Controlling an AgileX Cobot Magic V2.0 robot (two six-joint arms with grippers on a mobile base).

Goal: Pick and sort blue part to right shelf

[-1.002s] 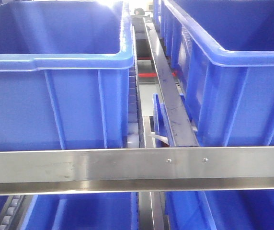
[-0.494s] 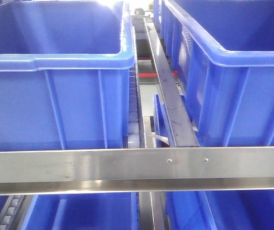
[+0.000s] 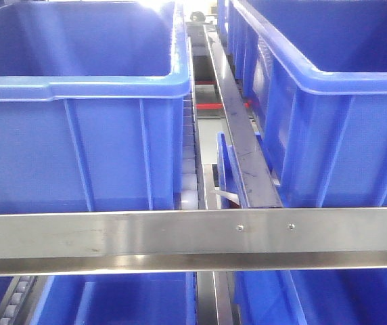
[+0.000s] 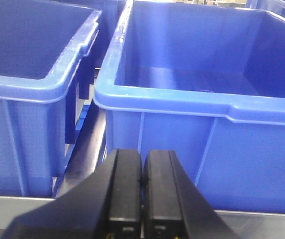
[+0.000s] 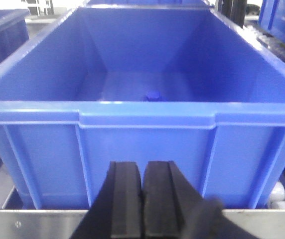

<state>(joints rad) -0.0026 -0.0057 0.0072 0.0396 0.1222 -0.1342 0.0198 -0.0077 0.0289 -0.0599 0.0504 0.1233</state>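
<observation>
A small blue part (image 5: 153,95) lies on the floor of a large blue bin (image 5: 142,117) in the right wrist view. My right gripper (image 5: 142,167) is shut and empty, just in front of that bin's front wall, above the steel rail (image 5: 43,221). My left gripper (image 4: 142,157) is shut and empty, in front of the left part of the same blue bin (image 4: 192,99). In the front view the steel shelf rail (image 3: 180,237) runs across, with blue bins (image 3: 78,88) above and below it. Neither gripper shows in the front view.
A second blue bin (image 4: 28,84) stands left of the left gripper's bin. White roller tracks (image 3: 188,183) and a slanted steel divider (image 3: 237,128) run between the upper bins (image 3: 329,81). More blue bins (image 3: 112,298) sit on the lower tier.
The front view has shifted very slightly; the shelf and bins look the same.
</observation>
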